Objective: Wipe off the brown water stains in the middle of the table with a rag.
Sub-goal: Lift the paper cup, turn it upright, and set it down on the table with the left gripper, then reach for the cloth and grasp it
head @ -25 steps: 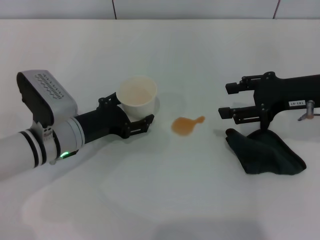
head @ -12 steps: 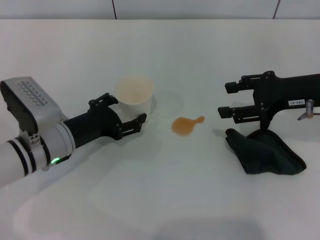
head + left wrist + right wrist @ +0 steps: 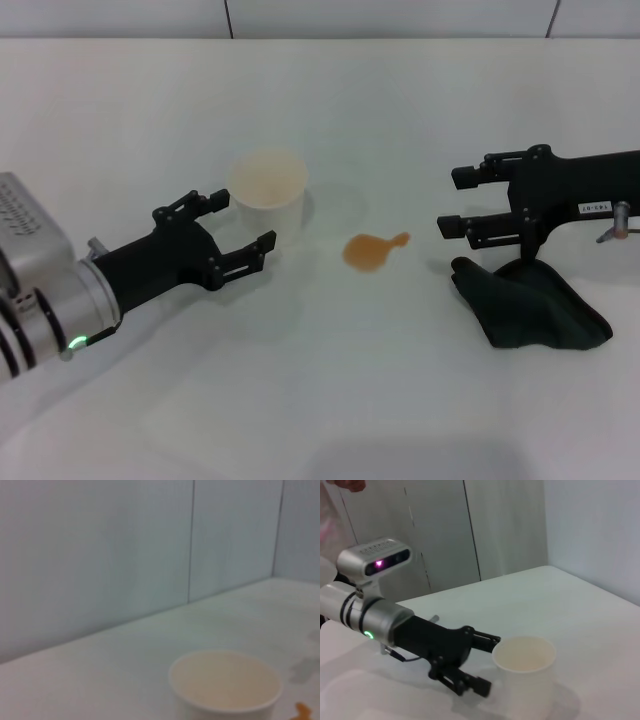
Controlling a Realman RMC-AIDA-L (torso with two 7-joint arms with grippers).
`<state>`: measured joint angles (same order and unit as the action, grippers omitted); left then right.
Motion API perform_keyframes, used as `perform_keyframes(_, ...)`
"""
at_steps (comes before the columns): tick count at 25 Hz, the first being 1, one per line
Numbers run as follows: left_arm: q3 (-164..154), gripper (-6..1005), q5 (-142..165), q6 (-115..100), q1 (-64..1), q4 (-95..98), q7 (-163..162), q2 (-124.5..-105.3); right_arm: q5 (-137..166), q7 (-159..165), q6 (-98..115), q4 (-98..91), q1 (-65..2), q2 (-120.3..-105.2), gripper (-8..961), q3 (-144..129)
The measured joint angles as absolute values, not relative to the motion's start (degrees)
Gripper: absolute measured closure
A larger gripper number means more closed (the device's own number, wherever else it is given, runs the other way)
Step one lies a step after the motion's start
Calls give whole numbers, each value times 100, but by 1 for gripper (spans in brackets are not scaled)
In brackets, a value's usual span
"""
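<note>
The brown water stains [image 3: 372, 249] are a small orange-brown blot with a thin tail in the middle of the white table [image 3: 320, 400]. The dark rag [image 3: 530, 302] lies crumpled on the table to the right of the blot. My right gripper [image 3: 450, 200] is open and empty, hovering just above the rag's left end. My left gripper [image 3: 245, 218] is open and empty, a little to the left of a white paper cup [image 3: 267, 190]. The right wrist view shows the left gripper [image 3: 489, 664] apart from the cup [image 3: 524, 667].
The white paper cup stands upright left of the blot and shows in the left wrist view [image 3: 225, 687]. A pale panelled wall [image 3: 150, 545] runs behind the table. The table's front part is bare white surface.
My left gripper has drawn back to the left. The cup stays standing on the table. The right arm has not moved.
</note>
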<state>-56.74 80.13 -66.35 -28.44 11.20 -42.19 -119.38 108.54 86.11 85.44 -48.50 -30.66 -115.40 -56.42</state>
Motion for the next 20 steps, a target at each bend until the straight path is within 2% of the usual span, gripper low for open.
perform_keyframes(5,-5713,151,8525,-7254,-2436,1908,-4924,-11904,10906,8887,8632,-4973,-3046,-11522,246,-5718)
perform_keyframes(11,-5709,152,9931,-8036,-1790,3783,-6458,-11891,11130,9469,8720,-5595,-2805,-11511,245,-6067)
perform_keyframes(20,-5677,153,11015,-9201,-1491,5402,-7613,-11873,11958,10449,8894,-6266,-2764,-11516,245,-6215)
